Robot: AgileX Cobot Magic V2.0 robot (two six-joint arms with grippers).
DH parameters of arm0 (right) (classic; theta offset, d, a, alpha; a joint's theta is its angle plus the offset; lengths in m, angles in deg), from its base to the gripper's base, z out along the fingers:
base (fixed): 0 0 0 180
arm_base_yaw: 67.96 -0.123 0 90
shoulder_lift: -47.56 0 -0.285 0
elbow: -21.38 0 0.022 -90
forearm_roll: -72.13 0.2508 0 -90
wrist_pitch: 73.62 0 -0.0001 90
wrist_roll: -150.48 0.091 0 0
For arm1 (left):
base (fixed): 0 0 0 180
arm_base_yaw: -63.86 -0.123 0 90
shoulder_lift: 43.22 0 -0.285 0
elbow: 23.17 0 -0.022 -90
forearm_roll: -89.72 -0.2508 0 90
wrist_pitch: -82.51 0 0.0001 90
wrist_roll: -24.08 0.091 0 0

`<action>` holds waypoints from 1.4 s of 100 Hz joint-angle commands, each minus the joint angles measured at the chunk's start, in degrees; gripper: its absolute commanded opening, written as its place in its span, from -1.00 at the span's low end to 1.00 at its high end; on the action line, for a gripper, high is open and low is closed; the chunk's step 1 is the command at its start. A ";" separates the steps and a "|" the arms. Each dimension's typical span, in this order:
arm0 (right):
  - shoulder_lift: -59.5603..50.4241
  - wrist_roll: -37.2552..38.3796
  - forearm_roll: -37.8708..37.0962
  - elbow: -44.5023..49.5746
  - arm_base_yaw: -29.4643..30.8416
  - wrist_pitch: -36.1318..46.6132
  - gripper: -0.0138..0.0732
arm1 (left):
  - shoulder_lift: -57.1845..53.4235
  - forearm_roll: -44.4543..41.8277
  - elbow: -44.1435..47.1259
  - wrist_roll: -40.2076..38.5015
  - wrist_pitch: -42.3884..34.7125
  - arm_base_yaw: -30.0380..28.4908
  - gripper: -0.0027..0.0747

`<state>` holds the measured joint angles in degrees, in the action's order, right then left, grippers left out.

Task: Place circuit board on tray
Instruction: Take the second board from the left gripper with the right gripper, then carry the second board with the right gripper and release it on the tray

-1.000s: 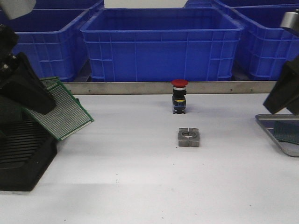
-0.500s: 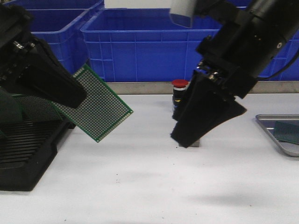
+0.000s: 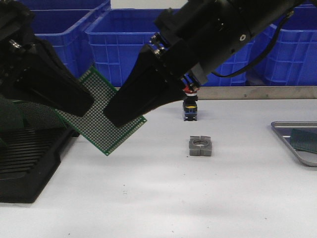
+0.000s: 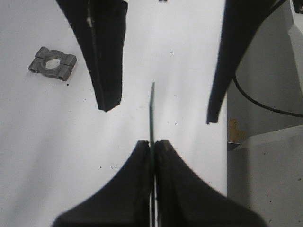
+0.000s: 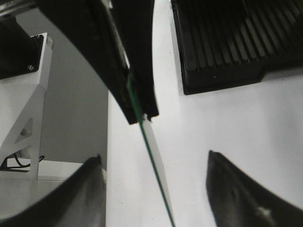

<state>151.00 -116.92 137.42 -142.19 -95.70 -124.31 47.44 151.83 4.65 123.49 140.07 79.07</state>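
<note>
My left gripper (image 3: 87,104) is shut on a green perforated circuit board (image 3: 100,130) and holds it tilted in the air, to the right of the black slotted rack (image 3: 24,159). In the left wrist view the board (image 4: 152,111) is edge-on between my shut gripper (image 4: 152,143). My right gripper (image 3: 118,117) is open, its fingers on either side of the board's free end without touching; the right wrist view shows the board (image 5: 147,144) between the spread gripper (image 5: 154,154). The silver tray (image 3: 286,131) lies at the far right, with another green board (image 3: 303,140) in it.
A red-capped push button (image 3: 190,102) and a grey metal clamp block (image 3: 200,146) stand mid-table. Blue crates (image 3: 168,47) line the back behind a metal rail. The clamp block also shows in the left wrist view (image 4: 52,63).
My left gripper lifted the board away from the rack toward the middle. My right arm swung in from the right side and its open fingers now straddle the board.
</note>
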 commanded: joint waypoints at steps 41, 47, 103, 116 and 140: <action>-2.17 0.19 3.90 -1.61 -0.01 -3.51 -0.84 | -2.16 7.75 -1.18 0.04 1.54 0.53 -0.35; -2.17 3.31 3.79 -1.43 -0.01 -3.51 -0.84 | -2.16 8.94 -1.18 0.04 0.73 0.53 -0.05; -2.17 38.37 -8.01 -1.26 11.56 -2.94 -0.84 | -2.16 9.65 -1.18 0.04 -1.10 0.53 0.24; -2.17 40.63 -8.01 -1.26 19.72 -2.96 -0.84 | -2.16 9.65 -1.18 0.04 -1.10 0.53 0.24; -2.17 41.43 -8.01 -1.26 35.97 -2.33 -0.84 | -2.16 9.65 -1.18 0.04 -1.10 0.53 0.24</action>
<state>151.00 -75.47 127.31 -142.19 -64.69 -126.51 47.44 157.72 4.65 123.49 137.77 79.07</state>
